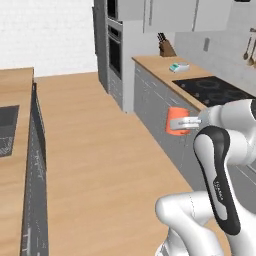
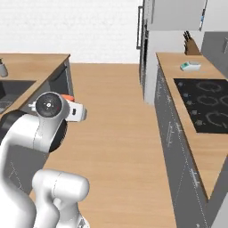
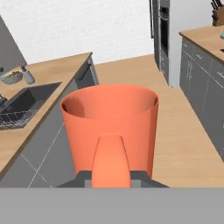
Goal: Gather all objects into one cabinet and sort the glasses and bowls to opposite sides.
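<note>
In mid-air over the wooden floor (image 1: 100, 150) of the aisle, between the two runs of grey cabinets, the gripper (image 1: 189, 123) holds the orange mug (image 1: 175, 121) by its handle. In the hand view the mug (image 3: 110, 127) stands upright with its open mouth upward and its handle turned toward the camera, and the fingers are closed on that handle at its lower end. From the right base view a small sliver of the mug (image 2: 67, 97) shows behind the round wrist joint. On the right side of the scene runs a bench (image 1: 160, 67) with a black cooktop (image 1: 217, 90), a knife block (image 1: 167, 47) at its far end and a small teal and white object (image 1: 178, 67) near the cooktop. On the left side another bench (image 3: 57, 70) carries a dark sink (image 3: 22, 105), with a small bowl (image 3: 12, 77) and a grey bottle (image 3: 28, 75) beyond it. A built-in oven (image 1: 115, 47) stands at the far end of the aisle.
</note>
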Robot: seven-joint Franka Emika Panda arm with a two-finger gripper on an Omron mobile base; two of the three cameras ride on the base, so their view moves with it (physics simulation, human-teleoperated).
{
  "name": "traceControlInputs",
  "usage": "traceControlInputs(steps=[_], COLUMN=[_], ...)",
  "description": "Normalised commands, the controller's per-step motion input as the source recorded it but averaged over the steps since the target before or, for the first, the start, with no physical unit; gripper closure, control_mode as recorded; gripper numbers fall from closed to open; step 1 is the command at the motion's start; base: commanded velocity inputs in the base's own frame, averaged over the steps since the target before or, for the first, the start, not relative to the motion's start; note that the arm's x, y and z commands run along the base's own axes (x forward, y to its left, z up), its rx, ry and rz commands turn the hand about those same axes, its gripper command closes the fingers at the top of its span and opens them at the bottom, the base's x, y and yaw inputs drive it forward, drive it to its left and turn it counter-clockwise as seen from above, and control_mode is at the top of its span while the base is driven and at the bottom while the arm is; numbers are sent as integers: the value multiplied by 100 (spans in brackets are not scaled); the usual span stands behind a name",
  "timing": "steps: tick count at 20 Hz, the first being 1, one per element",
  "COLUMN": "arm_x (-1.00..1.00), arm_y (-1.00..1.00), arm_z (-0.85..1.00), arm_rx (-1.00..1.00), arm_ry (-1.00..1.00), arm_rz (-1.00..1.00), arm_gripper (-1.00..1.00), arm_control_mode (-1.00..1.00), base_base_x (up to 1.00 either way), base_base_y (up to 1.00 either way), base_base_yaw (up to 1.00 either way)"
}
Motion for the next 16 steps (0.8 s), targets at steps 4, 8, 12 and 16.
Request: traceControlInputs(steps=[4, 8, 12, 16], arm_x=[0, 0, 0, 0], arm_y=[0, 0, 0, 0], arm_z=[0, 0, 0, 0], arm_rx=[0, 0, 0, 0], arm_ry=[0, 0, 0, 0], arm_rz=[0, 0, 0, 0], arm_gripper=[100, 100, 100, 100], arm_control_mode=[100, 100, 100, 100], base_base_x=[100, 100, 100, 100], base_base_y=[36, 34, 28, 32], base_base_yaw=[0, 2, 2, 2])
